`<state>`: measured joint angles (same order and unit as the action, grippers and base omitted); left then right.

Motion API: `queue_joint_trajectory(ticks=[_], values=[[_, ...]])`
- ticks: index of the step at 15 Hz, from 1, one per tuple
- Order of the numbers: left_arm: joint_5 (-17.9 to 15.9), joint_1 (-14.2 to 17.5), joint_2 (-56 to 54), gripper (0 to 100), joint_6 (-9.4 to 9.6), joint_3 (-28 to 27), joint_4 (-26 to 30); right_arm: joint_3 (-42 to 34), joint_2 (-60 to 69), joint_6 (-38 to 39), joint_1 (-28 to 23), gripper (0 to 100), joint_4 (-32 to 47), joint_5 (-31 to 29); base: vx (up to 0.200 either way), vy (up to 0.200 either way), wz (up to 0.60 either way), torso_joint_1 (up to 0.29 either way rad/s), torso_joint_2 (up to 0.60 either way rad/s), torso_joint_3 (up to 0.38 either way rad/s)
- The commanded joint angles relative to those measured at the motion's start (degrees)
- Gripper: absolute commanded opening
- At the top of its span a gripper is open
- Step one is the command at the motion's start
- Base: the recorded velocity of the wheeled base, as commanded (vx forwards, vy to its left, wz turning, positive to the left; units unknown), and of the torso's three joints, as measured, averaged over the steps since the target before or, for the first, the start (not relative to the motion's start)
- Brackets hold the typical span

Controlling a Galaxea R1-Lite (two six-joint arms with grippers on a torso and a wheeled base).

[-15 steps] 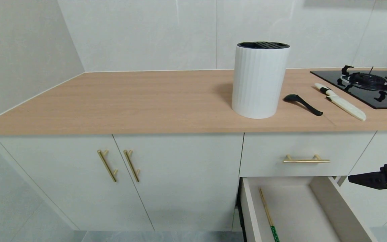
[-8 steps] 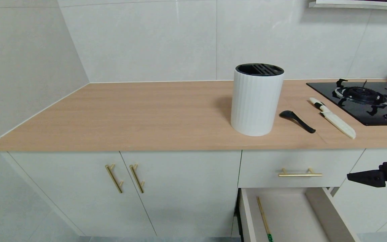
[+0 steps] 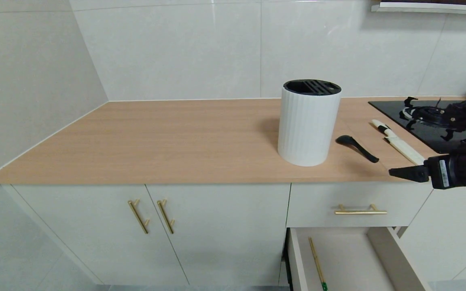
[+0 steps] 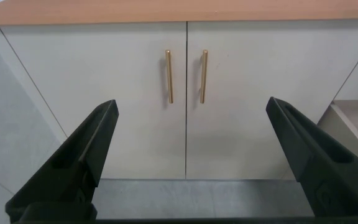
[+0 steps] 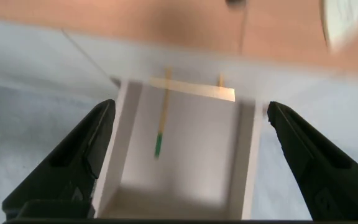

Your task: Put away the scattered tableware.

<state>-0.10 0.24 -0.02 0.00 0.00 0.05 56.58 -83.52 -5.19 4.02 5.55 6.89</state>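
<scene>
While the right jaws are hanging spread wide and empty just off the table's (image 3: 176,137) front edge near its right end, their wrist camera is looking down into the open drawer (image 3: 395,262) below that edge. Chopsticks (image 3: 317,262) with a green end are lying in the drawer along its left wall. On the table, a white ribbed knife block (image 3: 309,123) is standing upright close to the front edge, toward the right end. A black spoon (image 3: 356,147) is lying just beside the block on its right-end side, not touching it. A pale knife (image 3: 397,141) with a black band on its handle is lying between the spoon and the stove (image 3: 431,117) at the right end, its blade tip pointing at the front edge, near the right jaws. The left jaws are likewise standing released and holding nothing, low down and facing the cabinet doors (image 4: 135,112) under the table.
</scene>
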Motion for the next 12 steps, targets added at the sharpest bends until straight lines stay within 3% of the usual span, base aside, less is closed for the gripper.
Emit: queue_joint_trajectory(ticks=[1, 5, 8, 12], values=[[0.0, 0.0, 0.0, 100, 0.00, 0.0, 0.0, 9.4, -13.4, -4.0, -5.8, 100, -2.6, 6.5, 0.000, 0.000, 0.00, 0.000, 0.00, 0.000], [0.0, 0.0, 0.0, 100, 0.00, 0.0, 0.0, 18.0, -25.5, -5.9, -6.0, 100, -7.7, 7.0, 0.000, 0.000, 0.00, 0.000, 0.00, 0.000], [0.0, 0.0, 0.0, 100, -0.09, 0.0, 0.0, 19.4, -32.0, -5.8, -6.0, 100, -15.7, 8.0, 0.000, 0.000, 0.00, 0.000, 0.00, 0.000], [0.0, 0.0, 0.0, 100, 0.00, 0.0, 0.0, 19.7, -34.8, -5.6, -5.7, 100, -20.9, 8.0, 0.000, 0.000, 0.00, 0.000, 0.00, 0.000]])
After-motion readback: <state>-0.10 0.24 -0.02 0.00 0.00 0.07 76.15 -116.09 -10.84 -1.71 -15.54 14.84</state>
